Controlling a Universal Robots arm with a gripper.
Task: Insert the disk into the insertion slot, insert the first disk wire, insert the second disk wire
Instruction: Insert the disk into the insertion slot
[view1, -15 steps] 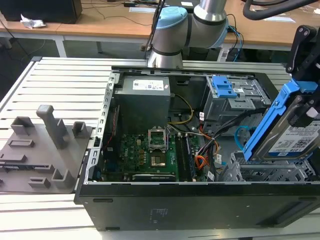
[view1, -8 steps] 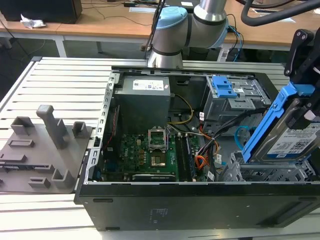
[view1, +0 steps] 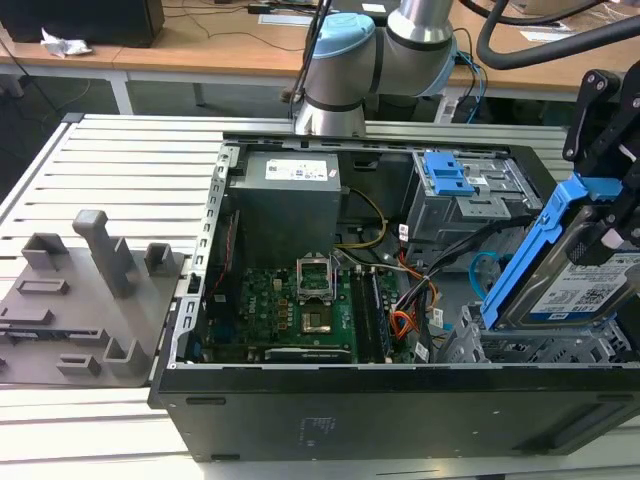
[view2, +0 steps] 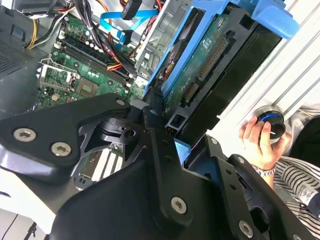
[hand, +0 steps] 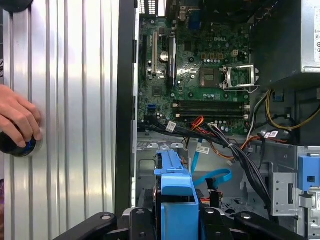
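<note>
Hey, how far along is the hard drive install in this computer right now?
Nothing looks finished yet. In hand: the end effector grips the disk, which is tilted above the insertion slot and not seated in it. Left: seating the disk and both wires; the second disk wire loops loose inside the case, apart from the disk.

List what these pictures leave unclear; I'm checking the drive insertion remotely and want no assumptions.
- The disk, exterior view: one side is cut off by the right edge, and the lower end is hidden behind the rim of the insertion slot.
- The second disk wire, first wrist view: its upper run vanishes behind black cables.
- Dark knob, first wrist view: a hand covers most of it.
</note>
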